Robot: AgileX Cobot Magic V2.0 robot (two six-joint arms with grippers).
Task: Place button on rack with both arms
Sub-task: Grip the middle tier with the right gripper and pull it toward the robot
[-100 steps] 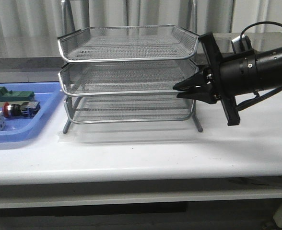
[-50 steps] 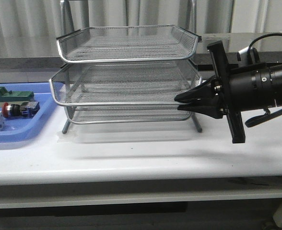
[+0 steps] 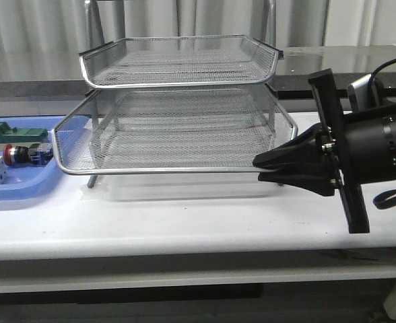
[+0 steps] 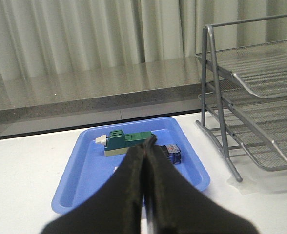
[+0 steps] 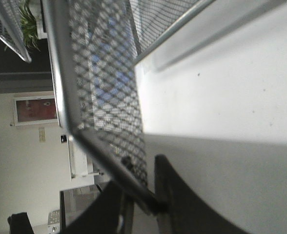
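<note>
The right gripper (image 3: 262, 169) has its fingers clamped on the rack's (image 3: 178, 101) drawn-out middle tier, best pulled level, while the left gripper (image 4: 144, 152), fingers closed and empty, hovers back in front of the blue tray (image 3: 23, 188) beside the rack.

Button (image 3: 24, 154) in tray (image 3: 33, 185) left of rack (image 3: 178, 121), R arm (image 3: 373, 151) right

Shiny silver wire-mesh metal rack (image 3: 178, 128), glossy blue plastic tray (image 4: 92, 165), smooth white table (image 3: 184, 215).
</note>
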